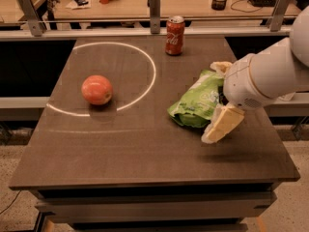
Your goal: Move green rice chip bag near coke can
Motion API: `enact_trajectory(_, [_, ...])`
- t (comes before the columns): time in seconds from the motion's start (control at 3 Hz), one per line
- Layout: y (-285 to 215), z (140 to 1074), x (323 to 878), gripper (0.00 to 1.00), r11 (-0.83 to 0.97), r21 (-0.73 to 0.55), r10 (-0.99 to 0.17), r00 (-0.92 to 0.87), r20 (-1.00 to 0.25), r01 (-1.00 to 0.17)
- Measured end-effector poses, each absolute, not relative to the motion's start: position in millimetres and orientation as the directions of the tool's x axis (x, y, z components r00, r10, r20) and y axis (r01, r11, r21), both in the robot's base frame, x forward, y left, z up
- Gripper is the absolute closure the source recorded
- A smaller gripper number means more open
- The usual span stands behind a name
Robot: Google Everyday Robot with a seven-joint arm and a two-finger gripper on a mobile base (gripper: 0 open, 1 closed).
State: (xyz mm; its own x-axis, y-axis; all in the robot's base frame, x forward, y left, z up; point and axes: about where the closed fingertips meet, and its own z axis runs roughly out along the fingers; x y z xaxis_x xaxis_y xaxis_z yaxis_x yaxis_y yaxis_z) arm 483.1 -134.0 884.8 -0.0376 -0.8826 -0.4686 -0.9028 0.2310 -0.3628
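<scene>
The green rice chip bag (198,102) lies wrinkled on the right half of the dark table. The coke can (175,35) stands upright at the table's back edge, well behind the bag. My gripper (212,102) comes in from the right and hovers at the bag's right end. It is open, with one cream finger (220,67) behind the bag and the other finger (222,124) in front of it. The white arm hides the bag's right edge.
A red-orange apple (96,89) sits on the left of the table (120,149), inside a white painted circle (150,62). Metal rail posts and a cluttered desk stand behind the table. The floor drops away at the front and right edges.
</scene>
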Motion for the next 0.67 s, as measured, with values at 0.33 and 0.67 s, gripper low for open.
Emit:
enact_trajectory(0.33, [-129.2, 872.6, 486.6, 0.00, 0.219, -0.373, -0.878, -0.015, -0.478, -0.902])
enact_trajectory(0.67, [-125.5, 866.3, 487.6, 0.16, 0.199, -0.382, -0.878, 0.009, -0.479, -0.902])
